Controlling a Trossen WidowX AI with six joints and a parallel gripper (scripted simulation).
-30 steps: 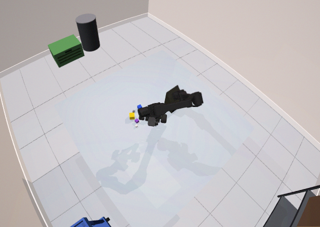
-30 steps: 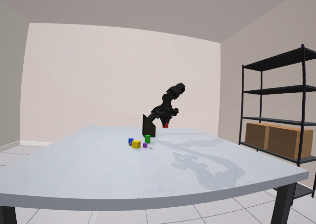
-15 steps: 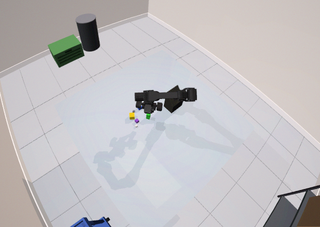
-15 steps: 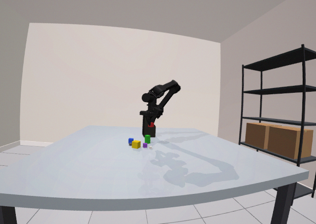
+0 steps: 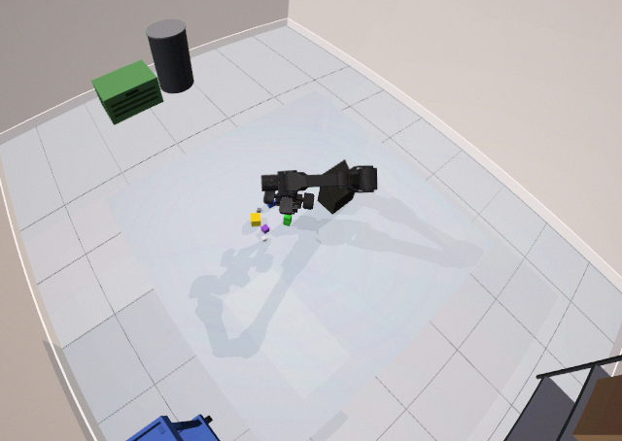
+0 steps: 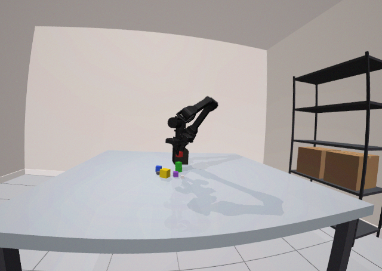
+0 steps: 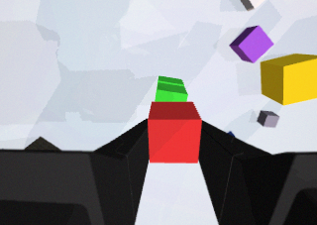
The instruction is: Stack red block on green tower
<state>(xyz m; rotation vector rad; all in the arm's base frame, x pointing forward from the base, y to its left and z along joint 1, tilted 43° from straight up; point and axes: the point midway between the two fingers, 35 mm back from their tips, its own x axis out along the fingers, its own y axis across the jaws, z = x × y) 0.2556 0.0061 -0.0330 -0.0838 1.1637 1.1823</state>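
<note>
With the red block (image 7: 174, 132) clamped in the jaws, it should be centred squarely above the green tower (image 7: 171, 89), lowered gently, then released.

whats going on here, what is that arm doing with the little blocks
A black robot arm has its claw shut on a small red cube and holds it in the air, close to a short green block tower on the pale grey table. The cube is not on the tower yet. A yellow cube, a purple cube and a blue cube sit nearby, apart from the tower.
</note>
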